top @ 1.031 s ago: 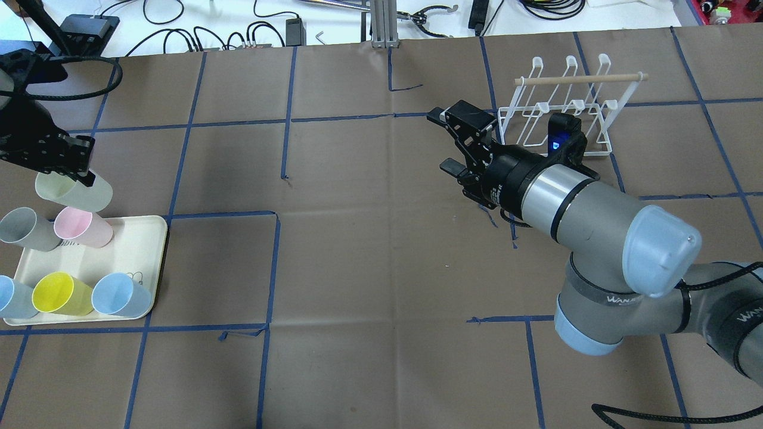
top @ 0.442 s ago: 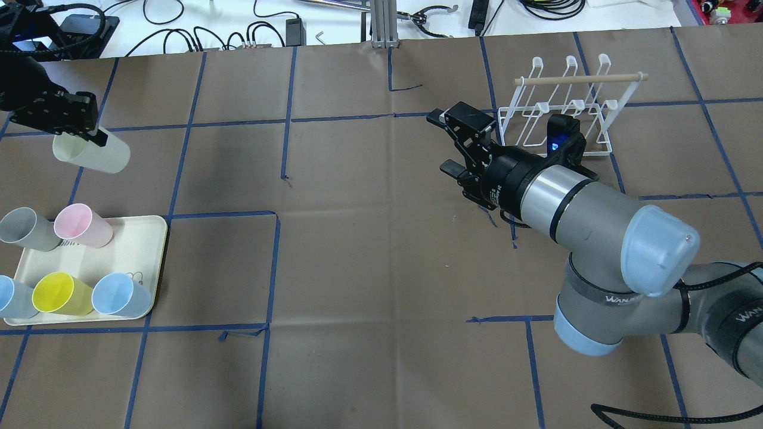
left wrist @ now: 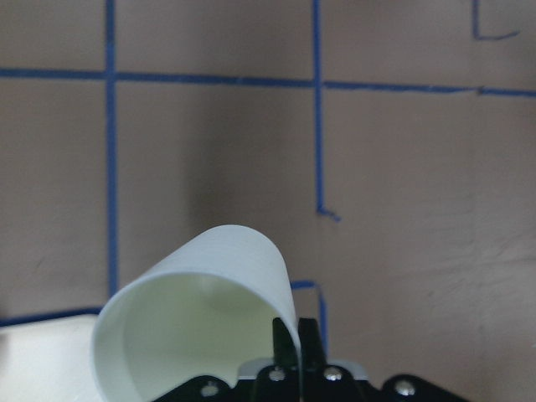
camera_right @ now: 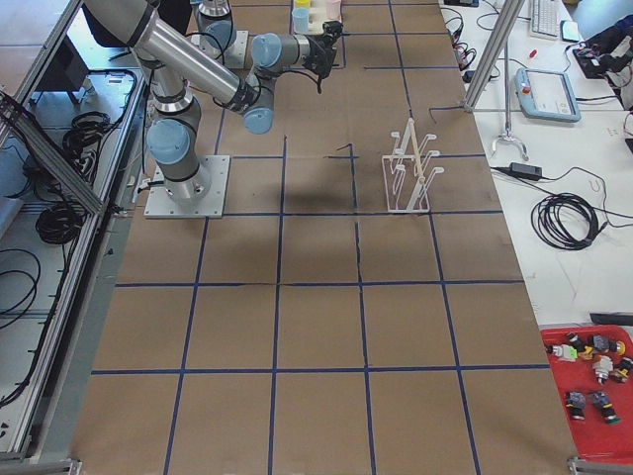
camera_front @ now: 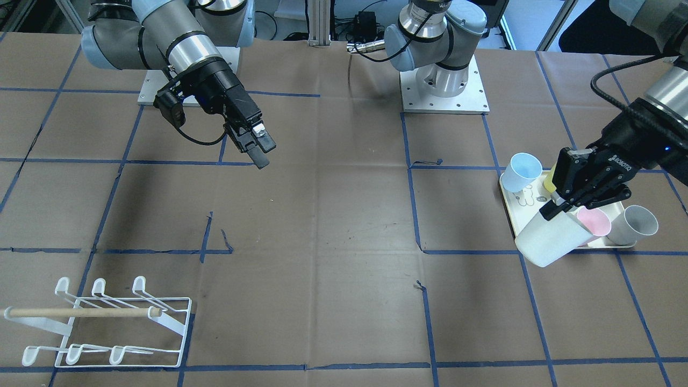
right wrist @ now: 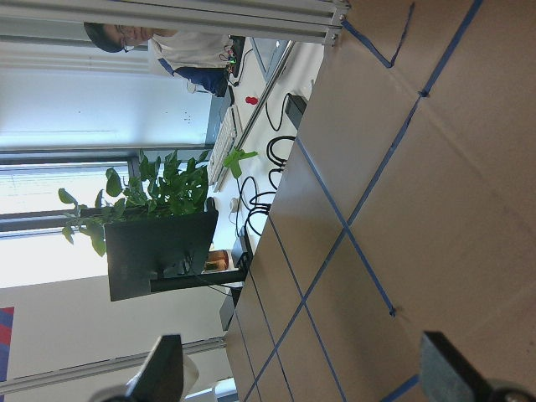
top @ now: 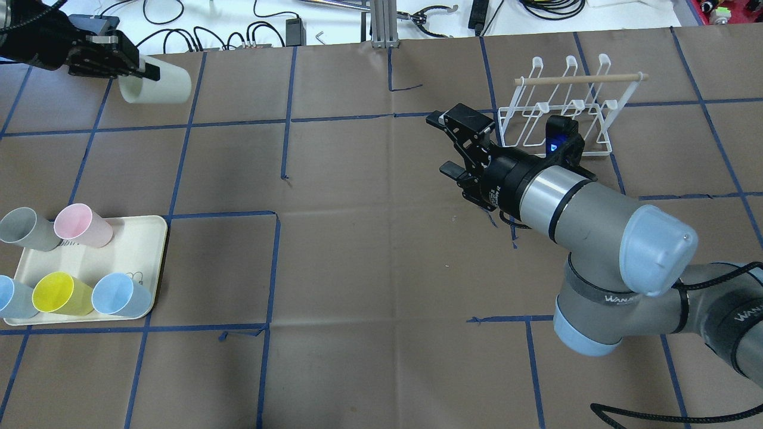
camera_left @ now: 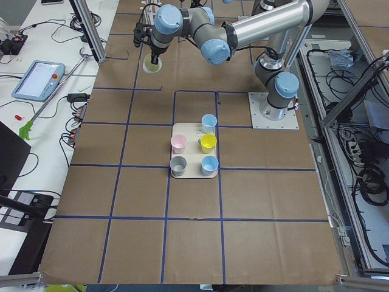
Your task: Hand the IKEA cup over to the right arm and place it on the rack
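My left gripper (top: 148,71) is shut on the rim of a pale cream cup (top: 158,88) and holds it in the air, tipped on its side, over the table's far left. The held cup (camera_front: 548,236) also shows in the front view, and in the left wrist view (left wrist: 201,318) with a finger (left wrist: 289,343) clamped on its rim. My right gripper (top: 444,144) is open and empty above the table's middle, just left of the white wire rack (top: 560,110) with its wooden dowel. In the right wrist view its fingertips (right wrist: 159,368) stand wide apart.
A cream tray (top: 143,238) at the near left holds a grey cup (top: 24,229), a pink cup (top: 80,225), a yellow cup (top: 59,293) and two blue cups (top: 119,295). Cables and tools lie beyond the table's far edge.
My left gripper has carried the cream cup up from over the tray toward the far edge and to the right. The right arm has hardly moved and stays open.
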`<control>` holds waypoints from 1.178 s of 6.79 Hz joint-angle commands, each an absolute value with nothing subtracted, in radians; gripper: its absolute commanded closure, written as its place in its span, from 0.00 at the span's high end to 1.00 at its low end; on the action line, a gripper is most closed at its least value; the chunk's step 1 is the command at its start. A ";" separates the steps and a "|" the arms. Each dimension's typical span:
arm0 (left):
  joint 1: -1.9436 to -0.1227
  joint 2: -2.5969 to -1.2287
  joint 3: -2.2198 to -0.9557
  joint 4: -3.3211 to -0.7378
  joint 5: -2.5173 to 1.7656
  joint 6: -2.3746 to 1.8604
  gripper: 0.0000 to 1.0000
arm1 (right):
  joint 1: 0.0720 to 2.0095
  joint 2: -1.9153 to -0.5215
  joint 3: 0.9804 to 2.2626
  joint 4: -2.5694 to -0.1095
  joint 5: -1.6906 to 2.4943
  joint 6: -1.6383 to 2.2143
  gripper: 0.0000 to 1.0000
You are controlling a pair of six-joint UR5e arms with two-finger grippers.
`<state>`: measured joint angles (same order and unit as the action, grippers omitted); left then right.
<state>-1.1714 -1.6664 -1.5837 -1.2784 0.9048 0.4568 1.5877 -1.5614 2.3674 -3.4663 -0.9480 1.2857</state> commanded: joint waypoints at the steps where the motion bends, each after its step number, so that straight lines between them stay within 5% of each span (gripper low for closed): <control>1: -1.242 -1.658 -1.656 -0.983 0.779 0.459 0.00 | 1.588 -1.560 2.370 -3.465 -0.948 1.285 1.00; 8: -1.432 -1.693 -2.231 0.205 0.598 0.449 0.00 | 1.589 -1.554 2.372 -3.461 -0.950 1.284 1.00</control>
<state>-1.3987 -1.6886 -2.1518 0.0862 0.5994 0.4478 1.5881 -1.5575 2.3705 -3.4616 -0.9490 1.2848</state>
